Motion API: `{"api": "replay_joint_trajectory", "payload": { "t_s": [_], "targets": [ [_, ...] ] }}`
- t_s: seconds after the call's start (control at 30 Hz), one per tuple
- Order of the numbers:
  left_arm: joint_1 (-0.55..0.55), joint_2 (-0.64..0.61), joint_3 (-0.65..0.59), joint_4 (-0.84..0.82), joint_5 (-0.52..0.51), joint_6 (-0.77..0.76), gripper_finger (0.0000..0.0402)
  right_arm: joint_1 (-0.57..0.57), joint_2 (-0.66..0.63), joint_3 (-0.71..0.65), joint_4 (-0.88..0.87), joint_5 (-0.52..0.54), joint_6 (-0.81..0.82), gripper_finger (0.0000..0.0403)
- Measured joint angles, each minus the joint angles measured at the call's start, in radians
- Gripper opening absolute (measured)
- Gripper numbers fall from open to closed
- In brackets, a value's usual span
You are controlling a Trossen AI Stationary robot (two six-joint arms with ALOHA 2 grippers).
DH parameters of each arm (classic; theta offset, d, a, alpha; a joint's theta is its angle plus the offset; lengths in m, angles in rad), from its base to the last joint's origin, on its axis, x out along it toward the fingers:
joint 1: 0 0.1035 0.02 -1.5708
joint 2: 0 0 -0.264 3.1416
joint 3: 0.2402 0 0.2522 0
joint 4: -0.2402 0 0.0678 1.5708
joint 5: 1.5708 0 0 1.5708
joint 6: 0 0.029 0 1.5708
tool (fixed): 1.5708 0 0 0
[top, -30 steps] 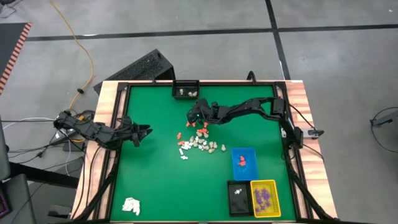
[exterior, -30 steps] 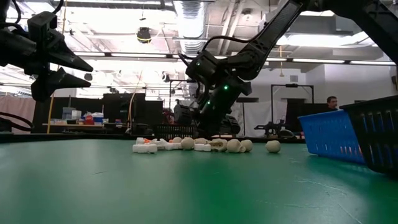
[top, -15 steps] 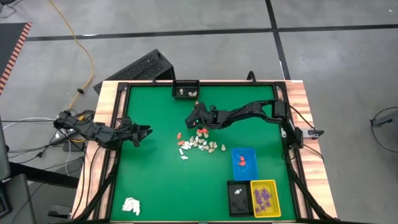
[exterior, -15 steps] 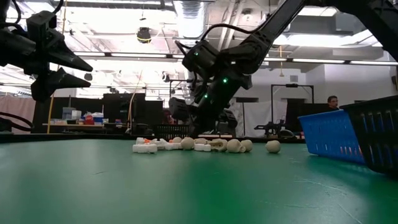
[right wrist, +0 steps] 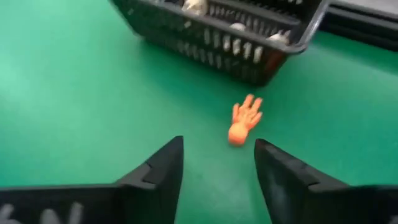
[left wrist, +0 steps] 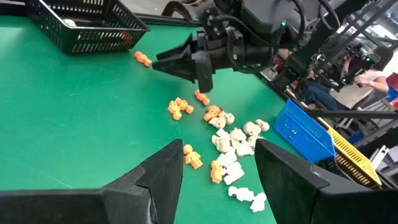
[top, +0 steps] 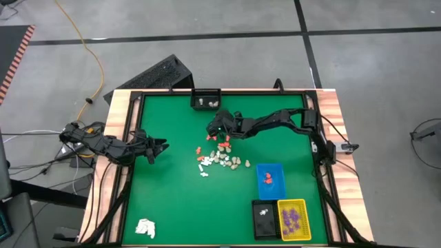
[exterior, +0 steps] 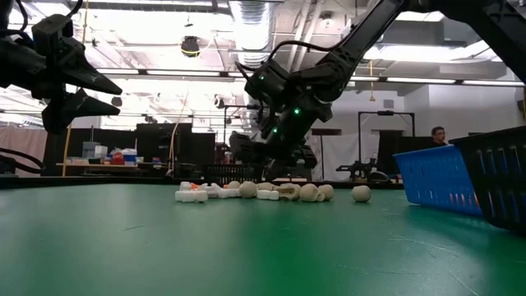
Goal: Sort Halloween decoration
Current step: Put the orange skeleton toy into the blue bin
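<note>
Four small trays sit on the green felt table (top: 172, 200): a black mesh basket (top: 205, 100) at the far edge holding cream pieces, a blue tray (top: 269, 180) with orange-red pieces, a black tray (top: 263, 219) and a yellow tray (top: 293, 219) with purple ones. The tiny Halloween figurine pieces (top: 219, 159) lie heaped mid-table, too many to count. The right gripper (right wrist: 217, 163) hovers spread and empty over one orange hand-shaped piece (right wrist: 245, 118) beside the basket. The left gripper (left wrist: 217, 171) waits spread, empty, at the left edge. One white paper wad (top: 145, 226) lies near the front-left corner. A workshop with ceiling lights lies beyond; no writing is legible.
</note>
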Motion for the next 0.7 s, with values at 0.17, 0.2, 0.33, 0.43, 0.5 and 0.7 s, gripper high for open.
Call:
{"api": "replay_joint_trajectory", "payload": {
  "t_s": [0.17, 0.2, 0.33, 0.43, 0.5, 0.7],
  "targets": [
    [0.0, 0.0, 0.0, 0.0, 0.001, 0.007, 0.0189, -0.018, 0.001, 0.023, 0.004, 0.001, 0.001, 0.0212],
    [0.0, 0.0, 0.0, 0.0, 0.001, 0.011, 0.0189, -0.022, 0.001, 0.023, 0.002, 0.0, 0.0, 0.0209],
    [0.0, 0.0, 0.0, 0.0, 0.001, 0.019, 0.0189, -0.032, 0.001, 0.023, 0.002, 0.0, -0.005, 0.0196],
    [0.0, 0.0, 0.0, 0.0, 0.001, 0.019, 0.0189, -0.034, 0.002, 0.023, 0.005, 0.0, -0.007, 0.0189],
    [0.0, 0.0, 0.0, 0.0, 0.001, 0.019, 0.0189, -0.039, 0.002, 0.023, 0.019, -0.008, -0.008, 0.0188],
    [0.0, 0.0, 0.0, 0.0, 0.001, 0.019, 0.0189, -0.052, 0.002, 0.023, 0.023, -0.026, -0.005, 0.0188]
  ]
}}
